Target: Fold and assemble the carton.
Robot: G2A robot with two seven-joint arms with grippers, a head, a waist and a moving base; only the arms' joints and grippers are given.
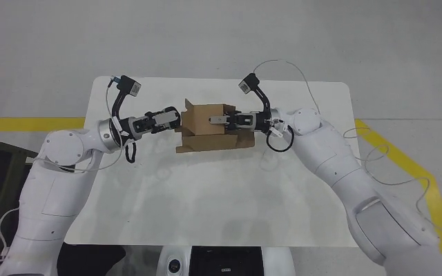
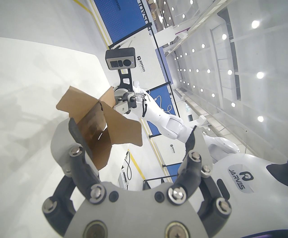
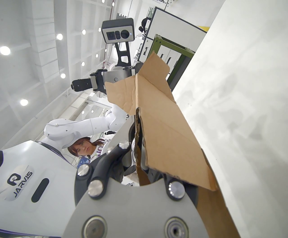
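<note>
The left gripper [image 1: 178,119] and right gripper [image 1: 221,120] flank the half-folded carton [image 1: 207,130], centre frame in the top view. In the left wrist view the left jaws stand apart beside a loose flap [image 2: 126,131] that a skewed push could crease. In the right wrist view the right gripper looks clamped on a wall [image 3: 166,139], where a slip might collapse the carton.

Printed lettering on the partition panels of the room
White lettering runs along the blue wall panel [image 2: 126,20]; a small logo with dark lettering stands on the white panel [image 2: 146,51] next to it, and a like mark on a lower white panel [image 2: 171,155]
</note>
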